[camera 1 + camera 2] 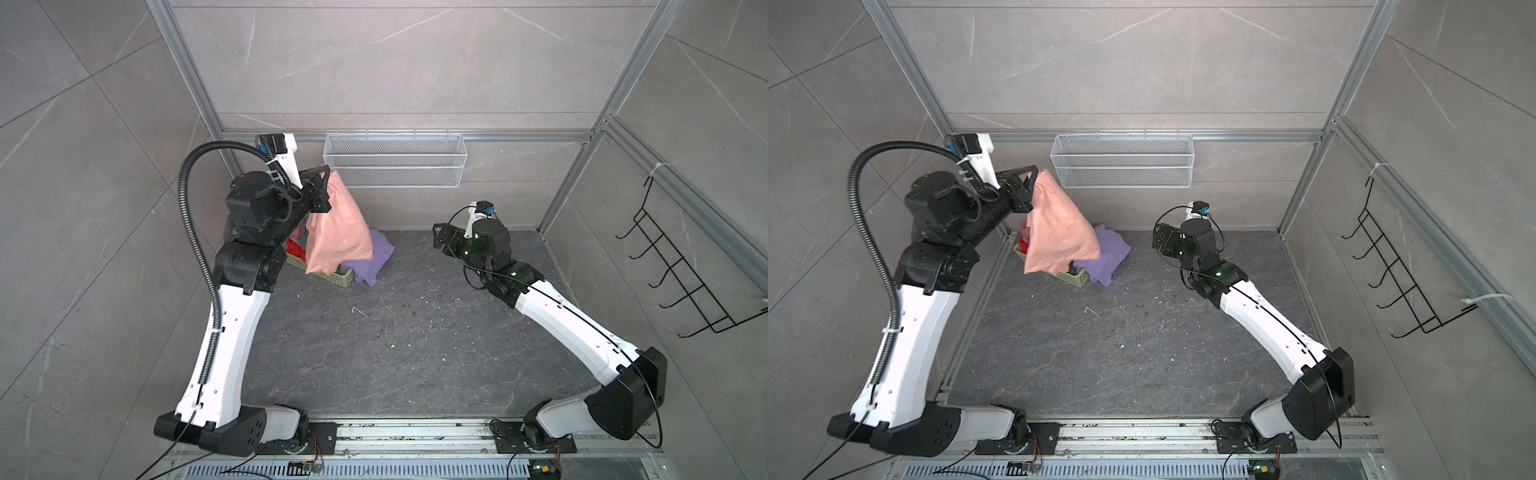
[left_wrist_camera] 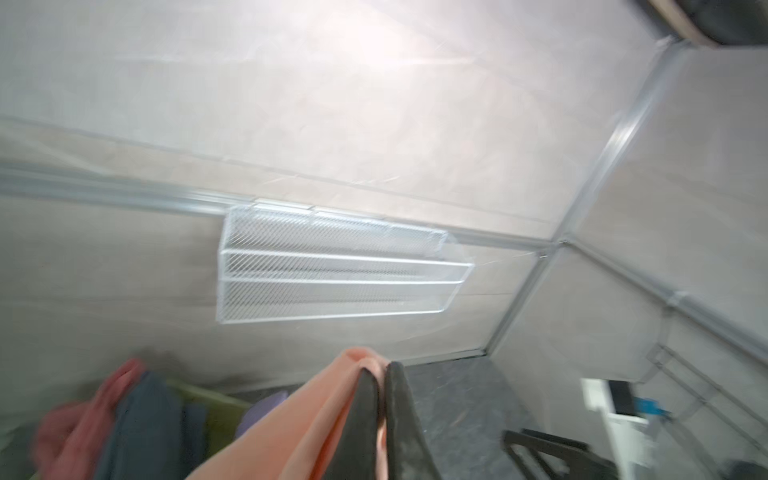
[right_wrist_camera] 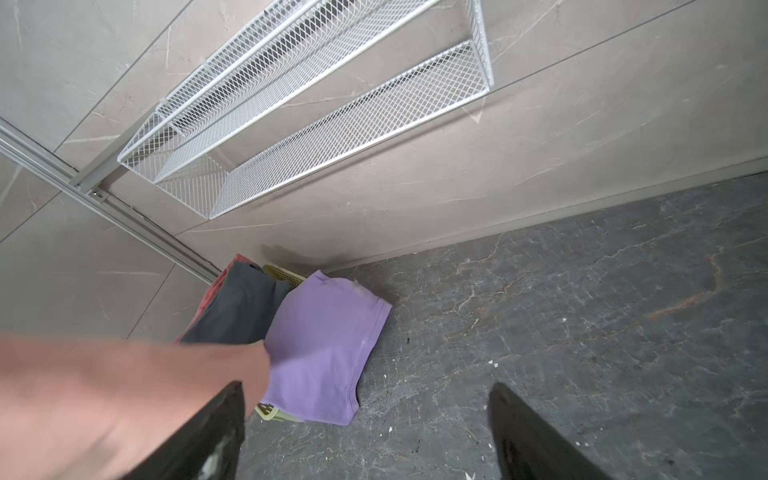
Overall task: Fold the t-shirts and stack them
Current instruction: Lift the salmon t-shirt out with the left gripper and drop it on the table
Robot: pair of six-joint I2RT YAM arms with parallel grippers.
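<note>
Left hand (image 1: 328,178) pinches soft peach-orange cloth t-shirt (image 1: 338,232), dangling upper left in both top views over pale yellow-green plastic lattice basket (image 1: 347,277). Right hand (image 1: 436,237) spread, empty: it should catch a lower corner before laying flat.

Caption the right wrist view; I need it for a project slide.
Open right gripper faces the lavender shirt draped over the basket; the peach shirt hangs in the foreground.

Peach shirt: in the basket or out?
Lifted out: the peach shirt hangs from the shut left end effector over the basket. Whether its hem touches it, cannot tell.
</note>
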